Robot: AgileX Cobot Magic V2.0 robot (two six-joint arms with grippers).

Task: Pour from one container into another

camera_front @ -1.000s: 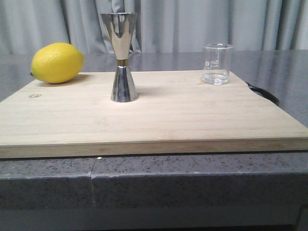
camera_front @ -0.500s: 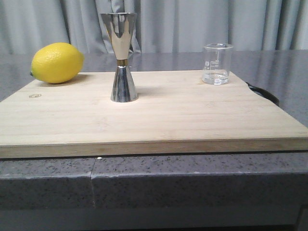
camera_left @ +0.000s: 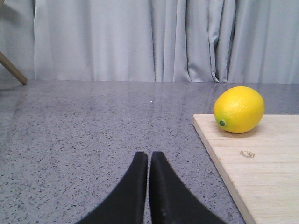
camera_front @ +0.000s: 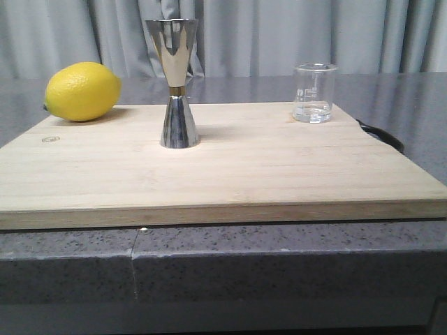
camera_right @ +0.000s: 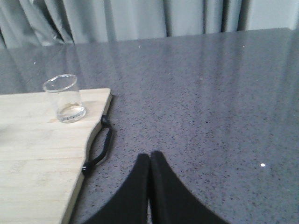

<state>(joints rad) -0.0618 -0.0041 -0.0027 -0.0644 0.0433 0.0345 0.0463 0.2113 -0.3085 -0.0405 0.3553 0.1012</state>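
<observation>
Standing upright on a wooden cutting board [camera_front: 230, 167], a steel jigger [camera_front: 177, 84] sits left of centre, with a glass beaker [camera_front: 314, 93] at the far right corner and a lemon [camera_front: 82, 91] at the far left. Neither arm shows in the front view. Nor do the wrist views show the left gripper [camera_left: 149, 161] or right gripper, each with jaws pressed together, low over the grey counter [camera_right: 210, 102] beside the board, well apart from beaker and jigger. The beaker's marks are faint.

The left black two-fingered tool [camera_left: 149, 161] has its fingers pressed together, empty; the right black two-fingered tool [camera_right: 150, 161] likewise.
</observation>
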